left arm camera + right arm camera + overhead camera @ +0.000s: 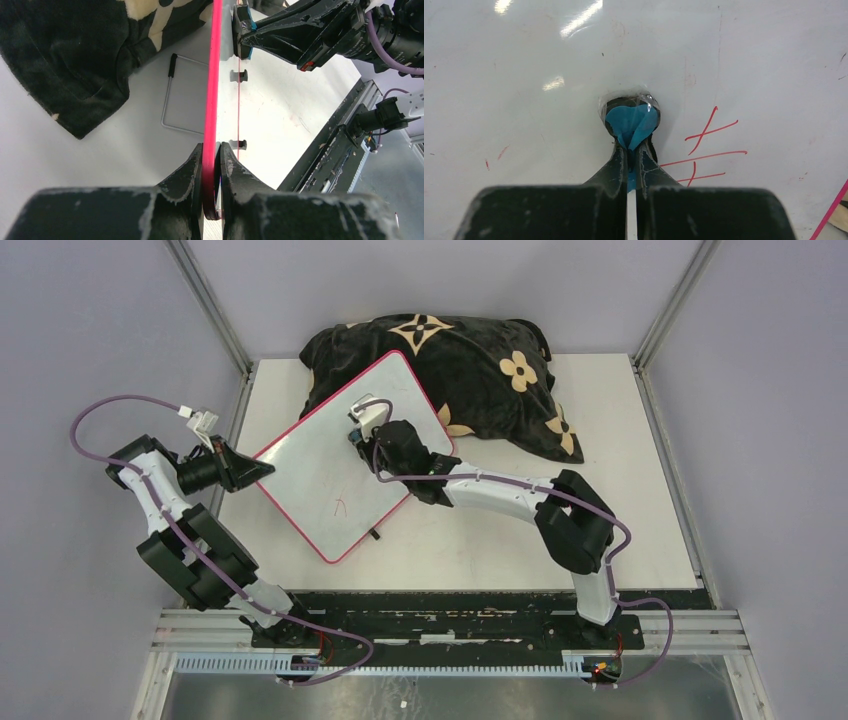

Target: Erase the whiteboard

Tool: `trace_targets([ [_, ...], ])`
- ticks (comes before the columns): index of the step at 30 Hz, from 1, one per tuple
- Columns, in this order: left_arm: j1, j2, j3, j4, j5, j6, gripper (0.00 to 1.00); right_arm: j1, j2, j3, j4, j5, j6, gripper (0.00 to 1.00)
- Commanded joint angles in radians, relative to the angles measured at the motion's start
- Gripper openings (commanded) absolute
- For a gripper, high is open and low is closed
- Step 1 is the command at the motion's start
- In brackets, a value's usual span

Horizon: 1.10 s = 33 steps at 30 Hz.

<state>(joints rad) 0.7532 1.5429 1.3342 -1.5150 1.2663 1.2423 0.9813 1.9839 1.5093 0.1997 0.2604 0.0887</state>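
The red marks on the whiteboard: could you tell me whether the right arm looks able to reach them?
Probably yes: the right gripper, shut on a blue pad, presses it to the whiteboard beside the red marks, with nothing between.

Top camera looks down over the table [620, 420] — both wrist cameras sit close, all sharing the whiteboard [320, 480].

Far side: cushion [490, 370] blocks, just behind the whiteboard's [320, 480] far edge.
Right: right arm [500, 492] crosses the table [640, 440]; open room beyond.
Near: open strip of table.
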Motion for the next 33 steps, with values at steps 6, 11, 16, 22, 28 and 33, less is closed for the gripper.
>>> trace_targets([
  [6, 0.0, -0.023, -0.013, 0.054, -0.144, 0.144, 0.03, 0.105, 0.061, 0.153, -0.046, -0.003, 0.018, 0.01],
  [11, -0.001, -0.029, -0.015, 0.054, -0.14, 0.143, 0.03, 0.195, 0.117, 0.213, -0.054, -0.006, 0.007, 0.01],
  [16, -0.001, -0.036, -0.019, 0.053, -0.144, 0.146, 0.03, 0.251, 0.147, 0.215, -0.04, -0.015, 0.007, 0.01],
  [22, 0.0, -0.032, -0.024, 0.054, -0.141, 0.149, 0.03, 0.26, 0.156, 0.187, -0.022, 0.037, -0.008, 0.0],
  [28, 0.0, -0.03, -0.023, 0.054, -0.145, 0.151, 0.03, 0.219, 0.147, 0.179, -0.034, 0.096, -0.031, 0.01],
  [33, -0.001, -0.033, -0.021, 0.054, -0.148, 0.153, 0.03, 0.143, 0.119, 0.133, -0.039, 0.112, -0.017, 0.01],
])
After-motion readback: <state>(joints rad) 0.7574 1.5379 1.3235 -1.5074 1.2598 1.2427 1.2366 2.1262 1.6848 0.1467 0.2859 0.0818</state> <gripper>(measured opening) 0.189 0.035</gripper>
